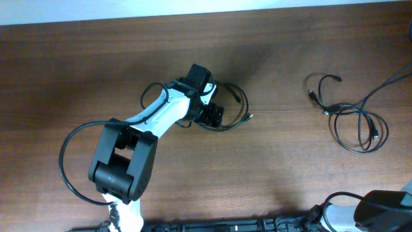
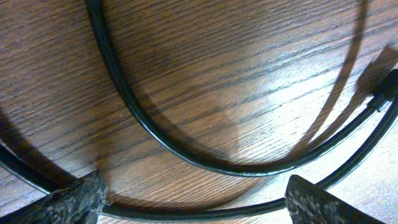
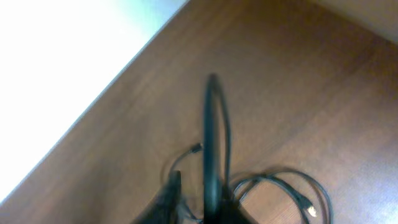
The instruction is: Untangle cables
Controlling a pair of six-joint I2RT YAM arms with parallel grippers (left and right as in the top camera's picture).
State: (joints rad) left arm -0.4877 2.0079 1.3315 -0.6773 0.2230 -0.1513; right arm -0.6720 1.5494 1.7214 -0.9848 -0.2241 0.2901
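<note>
One thin black cable lies looped at the table's middle, its small plug pointing right. My left gripper sits low over this loop. In the left wrist view the left gripper is open, and a strand of the cable runs on the wood between its two fingertips. A second strand curves ahead, and a plug shows at the right. A second cable lies in loose rings at the right. My right gripper is blurred, with neither finger clear.
The right arm's base sits at the bottom right corner. A thicker black wire stands across the right wrist view, with the right cable's rings behind it. The left arm's own wire loops out at the left.
</note>
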